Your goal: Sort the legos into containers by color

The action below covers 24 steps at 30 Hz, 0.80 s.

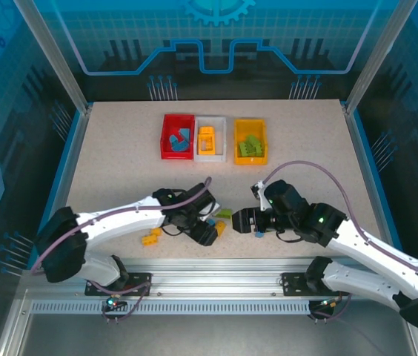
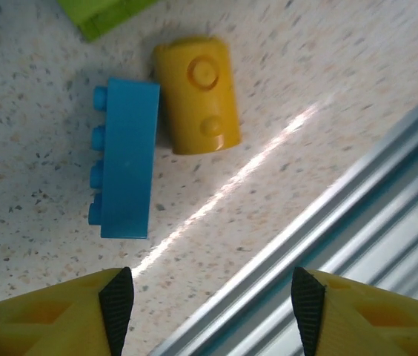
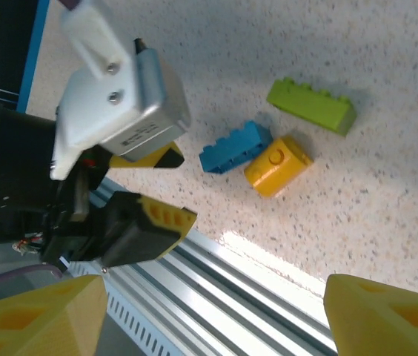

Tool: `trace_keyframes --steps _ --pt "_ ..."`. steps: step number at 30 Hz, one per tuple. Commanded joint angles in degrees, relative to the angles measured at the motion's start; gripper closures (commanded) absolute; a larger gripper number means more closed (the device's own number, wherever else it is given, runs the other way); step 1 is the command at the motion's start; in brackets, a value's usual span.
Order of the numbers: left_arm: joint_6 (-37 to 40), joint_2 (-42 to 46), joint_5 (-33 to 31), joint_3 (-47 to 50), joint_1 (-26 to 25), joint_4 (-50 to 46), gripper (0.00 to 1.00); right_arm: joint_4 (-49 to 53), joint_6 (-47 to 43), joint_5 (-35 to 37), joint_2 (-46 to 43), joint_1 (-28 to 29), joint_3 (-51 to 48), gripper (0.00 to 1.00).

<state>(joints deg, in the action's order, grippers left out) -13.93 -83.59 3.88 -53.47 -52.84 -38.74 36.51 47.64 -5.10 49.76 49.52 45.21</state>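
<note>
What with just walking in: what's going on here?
Two robot arms are sorting toy bricks into bins by colour. Blue ones already lie in the red bin, a yellow one in the white bin, green ones in the yellow bin. The left gripper hovers open by a blue brick and a yellow brick; the right gripper is open, empty.

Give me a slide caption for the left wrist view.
Open left gripper over a blue lego beside a yellow lego, near the table's metal rail.
</note>
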Motion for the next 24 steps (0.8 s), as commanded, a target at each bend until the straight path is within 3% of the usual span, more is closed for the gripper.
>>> trace_keyframes --steps 1,16,20,24 --pt "3.5 -2.5 -7.2 -0.9 -0.8 -1.7 0.37 0.5 4.4 1.0 -2.2 0.8 -1.2 0.21" --pt "3.8 -12.0 -12.5 -1.8 -0.7 4.9 0.40 -0.1 3.8 1.4 -1.0 0.9 -1.0 0.22" --pt "3.6 -13.7 -12.6 -2.4 -0.6 6.1 0.46 -0.6 3.9 1.5 -0.7 0.9 -1.2 0.22" --pt "3.4 -14.3 -12.3 -2.2 -0.6 7.4 0.59 -0.8 3.9 1.8 -0.5 0.9 -1.2 0.22"
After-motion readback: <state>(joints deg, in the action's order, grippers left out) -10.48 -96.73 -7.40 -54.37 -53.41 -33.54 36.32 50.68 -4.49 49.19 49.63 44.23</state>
